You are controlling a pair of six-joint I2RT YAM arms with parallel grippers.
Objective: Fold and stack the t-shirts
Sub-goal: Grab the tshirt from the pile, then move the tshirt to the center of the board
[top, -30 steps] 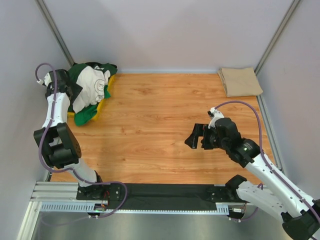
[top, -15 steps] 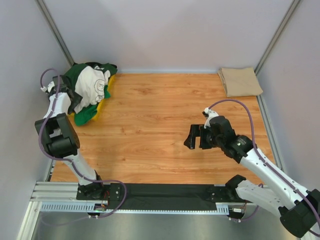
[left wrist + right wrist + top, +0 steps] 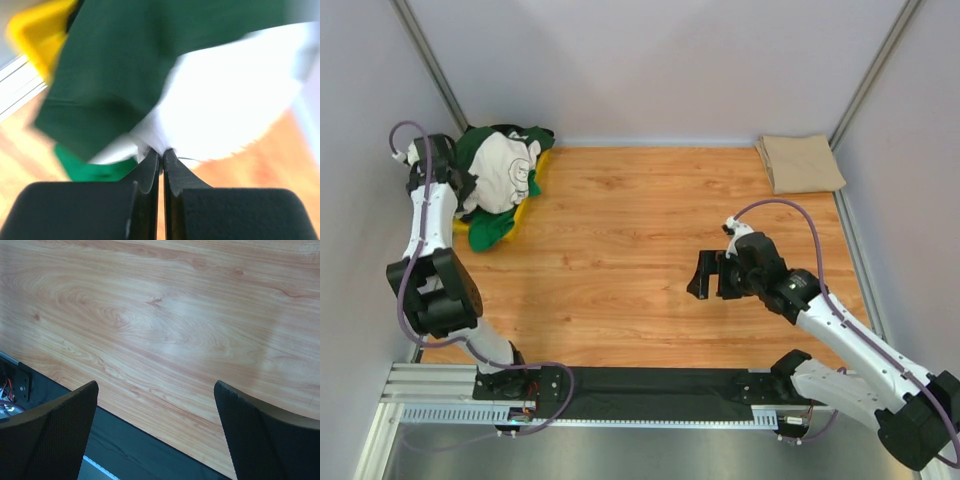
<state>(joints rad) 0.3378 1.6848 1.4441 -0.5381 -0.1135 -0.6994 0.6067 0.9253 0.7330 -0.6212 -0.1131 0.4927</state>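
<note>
Heaping up in the upper left corner of the overhead view, the cream-and-green shirt [image 3: 505, 175] lies crumpled across a yellow tray [image 3: 461, 229], with no clear long axis to the bundle. The left gripper [image 3: 467, 192] sits at the shirt's left edge, so the cloth spreads away to the right of the jaws and toward the table [image 3: 620, 230]. In the blurred wrist view the left gripper [image 3: 161, 152] has its jaws pressed together, and cream cloth [image 3: 230, 100] seems to be nipped at the very tips. The left arm is plainly the nearer one. The right gripper [image 3: 702, 275] hangs over bare wood at lower right of centre, well apart from the heap, its jaws spread wide [image 3: 155, 385] on nothing. A folded tan shirt [image 3: 803, 163] rests in the upper right corner. I'd judge the next move is a pull rightward, out of the tray.
</note>
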